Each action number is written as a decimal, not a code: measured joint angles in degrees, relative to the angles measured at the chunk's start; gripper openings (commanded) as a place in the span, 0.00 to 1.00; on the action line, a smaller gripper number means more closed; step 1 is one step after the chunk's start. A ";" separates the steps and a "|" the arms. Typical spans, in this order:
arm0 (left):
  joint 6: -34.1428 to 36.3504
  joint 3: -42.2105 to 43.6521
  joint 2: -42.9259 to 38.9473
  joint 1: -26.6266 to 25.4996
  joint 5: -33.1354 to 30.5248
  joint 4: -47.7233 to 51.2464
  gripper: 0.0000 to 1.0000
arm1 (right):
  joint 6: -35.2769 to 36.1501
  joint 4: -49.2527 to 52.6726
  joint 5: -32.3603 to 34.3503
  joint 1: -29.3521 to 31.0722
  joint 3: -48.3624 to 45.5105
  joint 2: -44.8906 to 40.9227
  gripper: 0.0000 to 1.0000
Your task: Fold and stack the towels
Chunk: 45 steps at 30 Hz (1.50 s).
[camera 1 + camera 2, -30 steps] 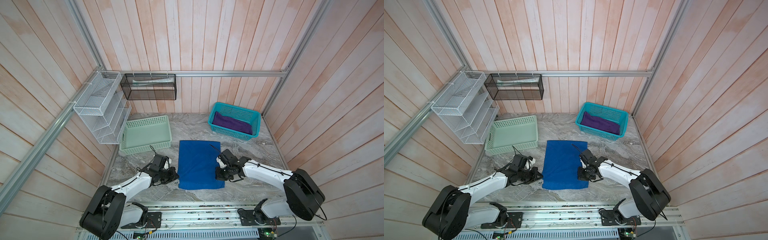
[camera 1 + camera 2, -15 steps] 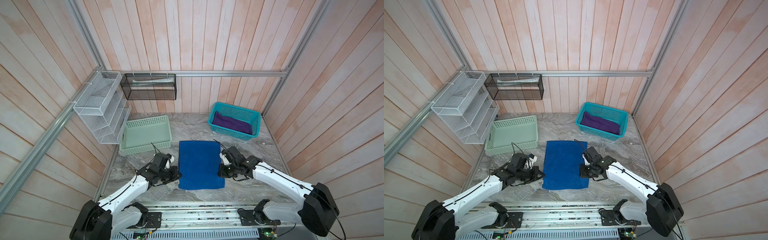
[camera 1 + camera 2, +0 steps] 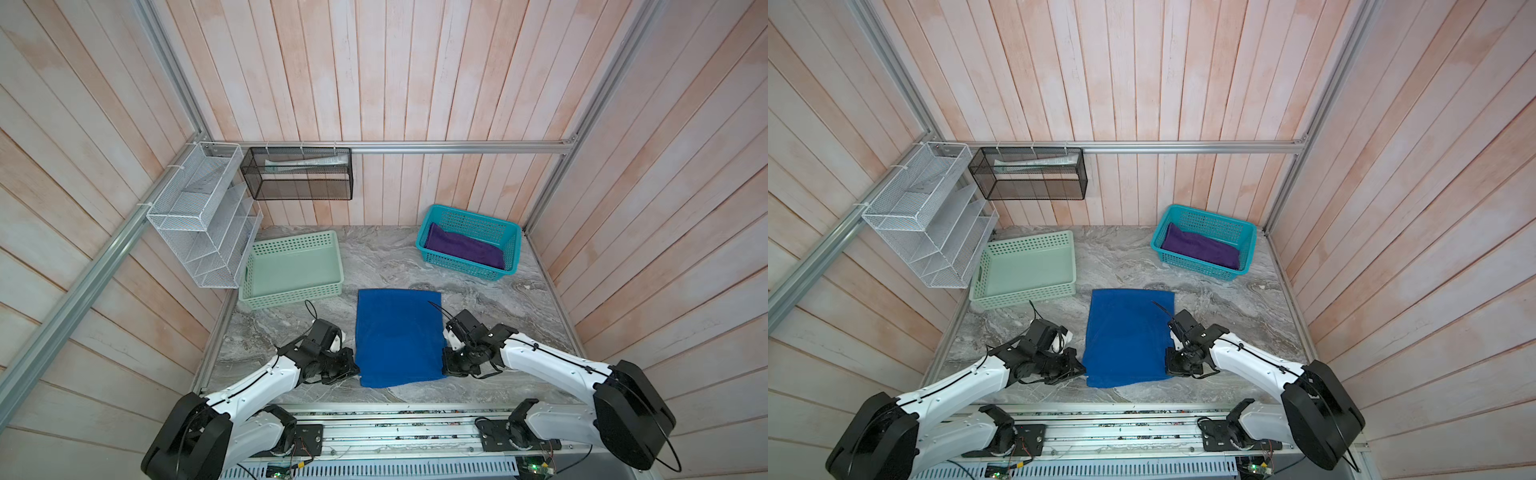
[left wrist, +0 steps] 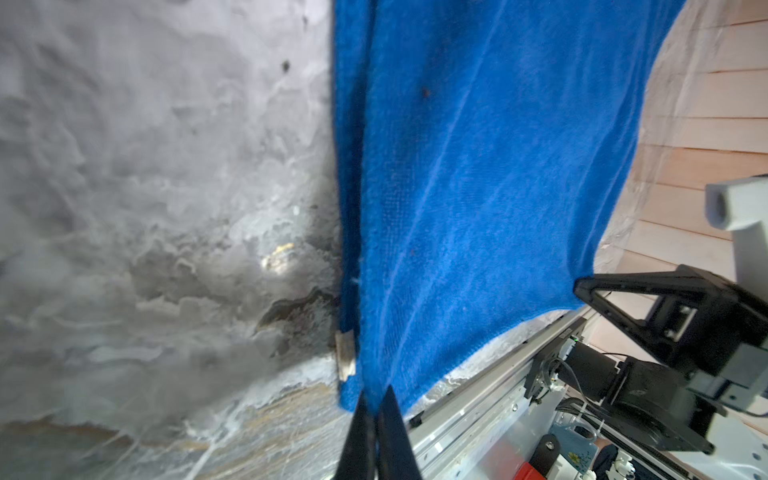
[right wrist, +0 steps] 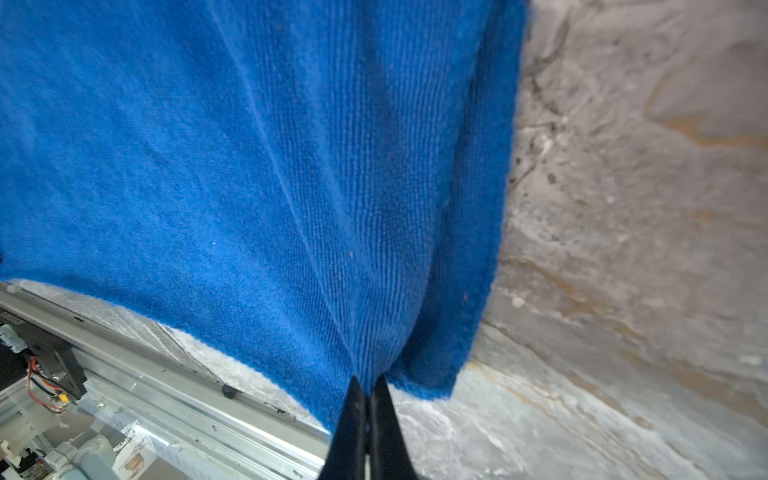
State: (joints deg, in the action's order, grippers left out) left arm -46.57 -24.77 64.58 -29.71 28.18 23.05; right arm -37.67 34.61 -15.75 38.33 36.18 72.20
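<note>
Mint basket is sitting at the left rear of the tabletop with nothing in it, so no stack is showing anywhere yet.

Left tool is pressing its jaws together on the near left corner of the blue towel. The left wrist view is showing the tips pinching the cloth right at the corner. That view is also showing a darker strip under the towel's side edge. It may be a second layer from a first fold, or only shadow, and I cannot tell which.

The blue towel is lying flat in the middle of the tabletop as a tall rectangle, near edge towards the robot.

Right tool is doing the same on the near right corner, jaws pinched shut on the cloth, with the corner bunching into the tips.

Teal basket is standing at the right rear, well apart from the blue towel, and holding the purple towel, which is lying loose inside. Whether it is folded, I cannot tell.

Only two towels are showing in both top views.

Judging progress: early. The fold of the blue towel is just getting started with both near corners gripped. The purple towel is waiting, and stacking is not begun.
</note>
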 measured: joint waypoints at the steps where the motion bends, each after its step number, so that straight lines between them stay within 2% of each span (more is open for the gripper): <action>1: 0.04 -0.04 0.00 0.00 -0.02 0.35 0.00 | 0.44 0.50 0.00 -0.46 0.44 0.02 0.00; 9: 0.87 -4.33 -1.68 -0.42 -0.17 5.29 0.00 | 5.46 5.75 0.09 -7.02 6.47 -0.76 0.00; 16: -2.58 -1.90 -2.93 -5.86 -0.07 3.08 0.00 | 7.98 6.60 -1.36 -9.73 4.85 0.20 0.00; 17: -3.23 -0.52 -2.71 -6.51 -0.07 2.21 0.04 | 7.98 6.19 -1.97 -9.53 4.00 1.03 0.06; 20: -4.22 2.12 -0.83 -6.99 -0.17 1.42 0.25 | 8.22 6.05 -3.02 -8.87 2.64 3.52 0.37; 22: -4.09 1.90 0.28 -7.02 -0.57 2.16 0.36 | 8.96 6.25 -3.19 -8.66 2.93 3.91 0.47; 25: -2.32 -1.95 0.85 -6.75 -2.58 5.79 0.46 | 10.60 7.91 -2.40 -9.73 6.67 3.91 0.50; 30: 4.11 -13.77 3.34 -1.81 -5.68 10.23 0.51 | 13.11 4.94 0.74 -15.02 17.27 5.84 0.50; 33: 8.44 -21.11 7.78 0.94 -8.90 10.47 0.55 | 14.40 -1.14 2.56 -16.13 20.87 9.94 0.50; 38: 13.97 -32.28 20.83 1.86 -15.08 5.57 0.60 | 16.81 -10.19 4.83 -16.06 25.20 22.34 0.51; 45: 18.29 -44.57 39.30 3.13 -22.60 0.81 0.66 | 18.95 -15.32 9.42 -15.69 29.18 33.35 0.54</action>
State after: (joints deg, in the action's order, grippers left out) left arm -28.27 -69.34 103.88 -26.59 5.58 23.86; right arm -18.72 19.29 -6.33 22.63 65.36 105.56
